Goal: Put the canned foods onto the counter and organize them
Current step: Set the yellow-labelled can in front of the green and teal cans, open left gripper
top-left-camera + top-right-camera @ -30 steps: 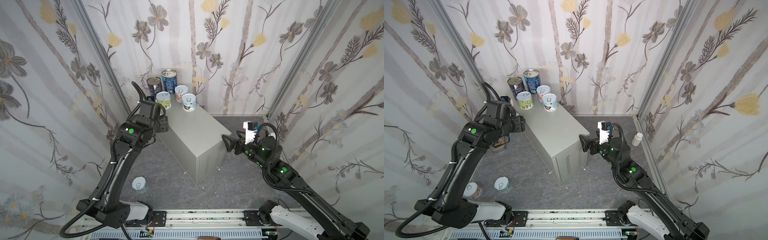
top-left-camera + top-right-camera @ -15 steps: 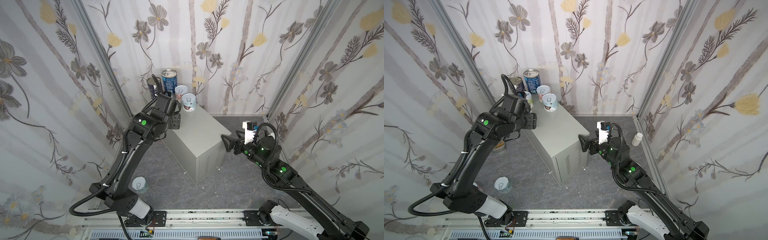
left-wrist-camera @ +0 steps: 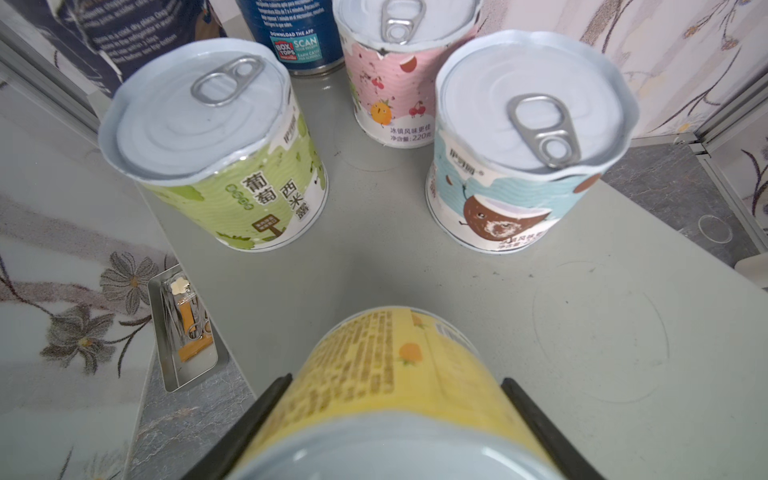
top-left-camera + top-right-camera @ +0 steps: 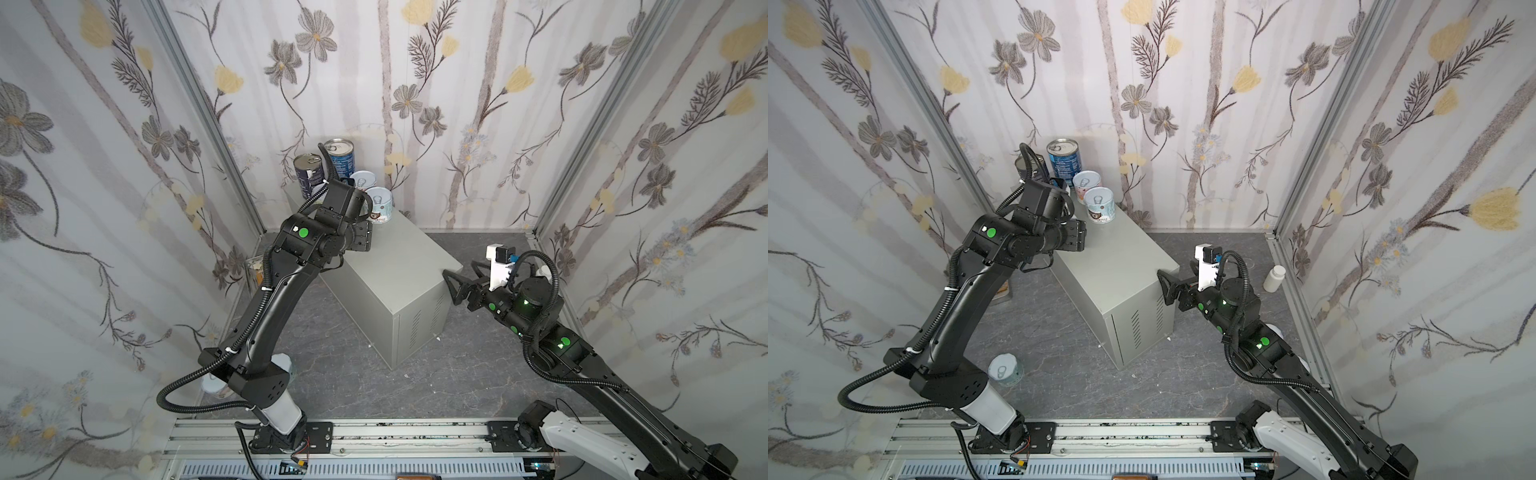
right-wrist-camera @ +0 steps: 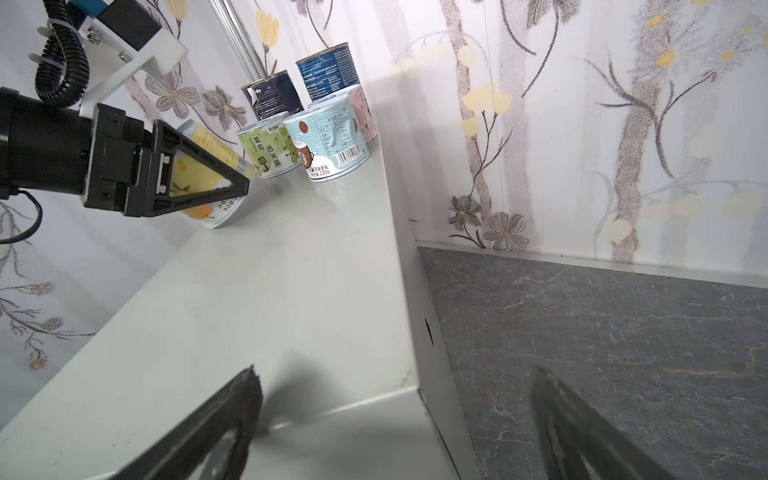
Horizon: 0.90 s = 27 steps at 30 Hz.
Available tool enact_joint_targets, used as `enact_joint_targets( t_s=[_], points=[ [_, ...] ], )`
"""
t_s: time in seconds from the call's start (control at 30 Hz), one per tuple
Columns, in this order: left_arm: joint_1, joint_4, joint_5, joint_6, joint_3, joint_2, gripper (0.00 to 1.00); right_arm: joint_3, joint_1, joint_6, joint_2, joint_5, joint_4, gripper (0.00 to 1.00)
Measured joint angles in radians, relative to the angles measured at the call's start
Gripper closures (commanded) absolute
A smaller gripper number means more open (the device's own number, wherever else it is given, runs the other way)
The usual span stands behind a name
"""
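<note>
Floral walls [image 4: 457,83] closed in a dark marbled floor [image 4: 478,374], and on it stood the grey counter [image 4: 399,257]. Over its bare top, just short of the standing group, the yellow can [image 3: 386,353] hung tilted with its lid toward the wrist camera. The left pincer [image 3: 394,384] pinched it by the sides. In the right wrist view its lower rim looked at or just above the top, though contact could not be told.

Five cans stood upright at the counter's far end. The green can [image 3: 232,187] and pale blue can [image 3: 507,199] were nearest, with the pink can [image 3: 395,91] behind. The tall blue cans [image 4: 338,162] stood against the wall.

The right pincer [image 5: 395,370] hovered spread and empty by the counter's vented end. By the left arm's base a floor can [image 4: 1005,371] stood upright; others may have been hidden behind that arm. A white bottle [image 4: 1274,278] stood near the right wall, no part of the job.

By my reckoning about half was done: five cans placed, a sixth to be stood upright and released, and the rest to be fetched.
</note>
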Motion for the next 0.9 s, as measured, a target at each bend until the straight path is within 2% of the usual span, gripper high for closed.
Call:
enact_joint_targets(
  t_s=[0.23,0.4,0.9],
  points=[
    [0.002,0.006,0.004,-0.004,0.006,0.017,0.42,-0.008,0.0,0.0,0.002,0.0,0.016,0.0],
    [0.002,0.016,0.004,-0.004,0.008,0.024,0.35,-0.013,-0.001,0.0,0.002,0.0,0.026,0.0],
    [0.024,0.053,0.005,-0.004,0.037,0.069,0.24,-0.026,-0.003,0.0,-0.005,0.0,0.044,0.0]
  ],
)
